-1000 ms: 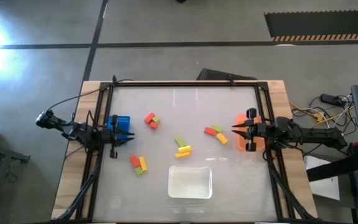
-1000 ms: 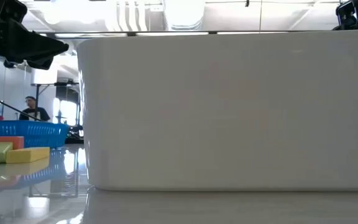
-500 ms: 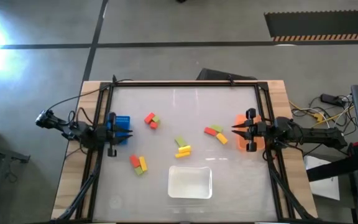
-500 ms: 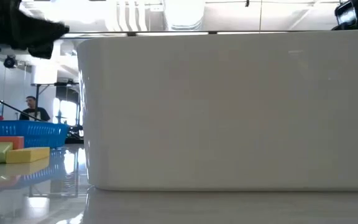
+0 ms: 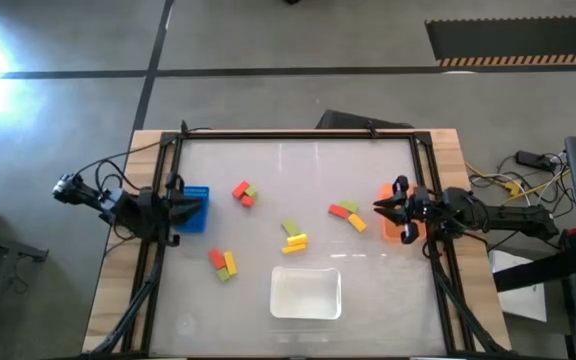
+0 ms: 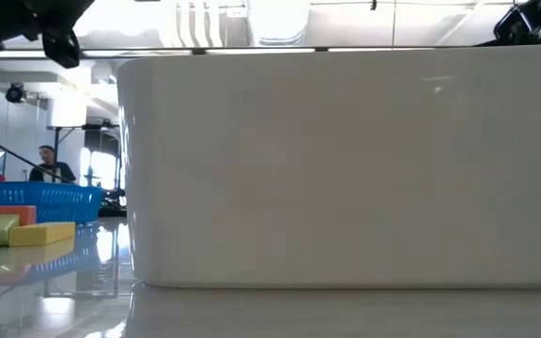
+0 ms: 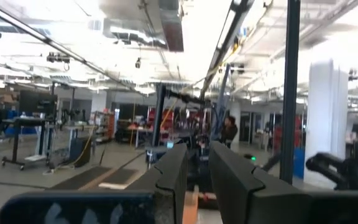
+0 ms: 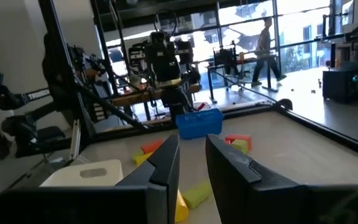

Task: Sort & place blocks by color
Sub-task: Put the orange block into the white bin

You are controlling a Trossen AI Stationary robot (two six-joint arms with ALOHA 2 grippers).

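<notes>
Small red, yellow and green blocks lie flat on the table in clusters: one (image 5: 244,192) near the blue bin (image 5: 194,207), one (image 5: 293,236) mid-table, one (image 5: 347,213) near the orange bin (image 5: 392,215), one (image 5: 223,263) left of the white tray (image 5: 306,292). My left gripper (image 5: 190,210) hovers over the blue bin, raised, its fingers (image 7: 173,171) nearly together, holding nothing. My right gripper (image 5: 378,207) hovers at the orange bin, pointing toward the blocks, fingers (image 8: 166,162) nearly together, also holding nothing.
The white tray (image 6: 346,169) fills most of the low view; beside it show the blue bin (image 6: 36,199) and a yellow block (image 6: 40,233). Black frame rails run along the table's left and right edges. People stand in the room beyond.
My left gripper has tilted up and risen almost in place, still over the blue bin. The blocks, the bins and the tray have stayed where they were.
</notes>
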